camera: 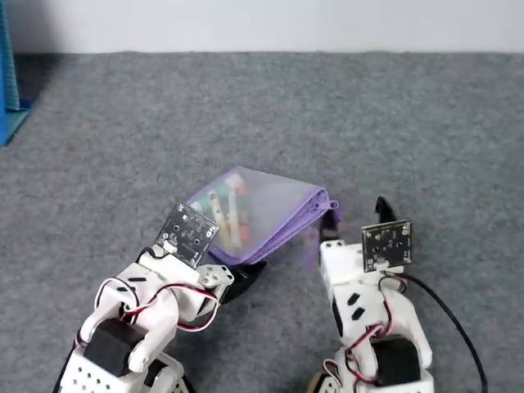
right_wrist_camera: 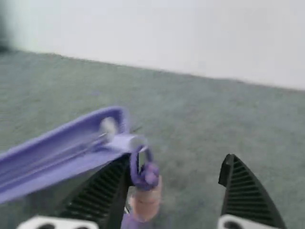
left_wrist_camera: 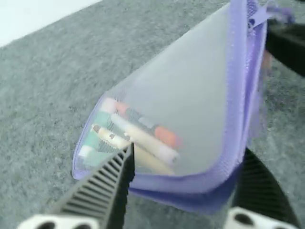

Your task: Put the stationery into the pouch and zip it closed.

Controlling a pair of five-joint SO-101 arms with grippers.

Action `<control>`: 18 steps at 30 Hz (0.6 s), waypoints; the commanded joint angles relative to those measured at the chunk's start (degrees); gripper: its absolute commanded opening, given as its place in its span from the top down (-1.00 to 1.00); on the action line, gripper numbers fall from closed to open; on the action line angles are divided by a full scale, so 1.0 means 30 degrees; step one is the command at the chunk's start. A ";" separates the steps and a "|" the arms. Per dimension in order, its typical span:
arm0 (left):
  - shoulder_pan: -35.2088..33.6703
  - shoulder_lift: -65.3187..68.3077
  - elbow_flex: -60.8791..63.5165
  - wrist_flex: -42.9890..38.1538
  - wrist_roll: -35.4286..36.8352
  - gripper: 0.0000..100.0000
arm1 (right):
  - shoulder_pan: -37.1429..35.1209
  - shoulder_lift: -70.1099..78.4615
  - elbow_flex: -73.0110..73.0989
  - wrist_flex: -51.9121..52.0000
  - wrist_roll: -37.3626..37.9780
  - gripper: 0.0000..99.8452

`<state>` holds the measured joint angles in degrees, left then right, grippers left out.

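A translucent pouch [camera: 254, 213] with a purple zipper edge is propped up at the middle of the grey mat, with several pens and markers [left_wrist_camera: 136, 136] inside. My left gripper [camera: 237, 274] is open around the pouch's near corner. In the left wrist view that purple edge [left_wrist_camera: 190, 188] runs between the two fingers. My right gripper [camera: 356, 219] stands open at the zipper's far end. The zipper pull [right_wrist_camera: 143, 174], a purple ring with a pinkish tag, hangs right beside one finger [right_wrist_camera: 102, 193]; the other finger [right_wrist_camera: 243, 191] is well apart from it.
A blue object [camera: 10, 74] stands at the far left edge. A white wall [camera: 262, 24] closes off the back of the grey mat [camera: 393, 123], which lies open behind and to both sides of the pouch.
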<state>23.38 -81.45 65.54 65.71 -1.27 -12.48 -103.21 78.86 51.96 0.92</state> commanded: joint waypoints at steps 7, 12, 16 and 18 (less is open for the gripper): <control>-0.0088 -0.0234 -0.3238 0.0322 0.2549 0.34 | -0.3267 -0.0249 -0.4835 0.4498 -0.2989 0.45; -0.0059 -0.0234 -0.5700 0.2022 0.3194 0.34 | -0.3560 -0.0249 -0.6652 0.4996 -0.3604 0.45; -0.0088 -0.0234 -0.6725 0.2901 0.3077 0.35 | -0.3150 -0.0249 -0.6916 0.4908 -0.3575 0.45; -0.0088 -0.0234 -0.6637 0.3223 0.3048 0.35 | -0.2740 -0.0249 -0.6828 0.4996 -0.3575 0.45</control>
<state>23.30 -82.15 48.84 74.15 7.60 -22.24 -104.09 61.01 66.64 -9.19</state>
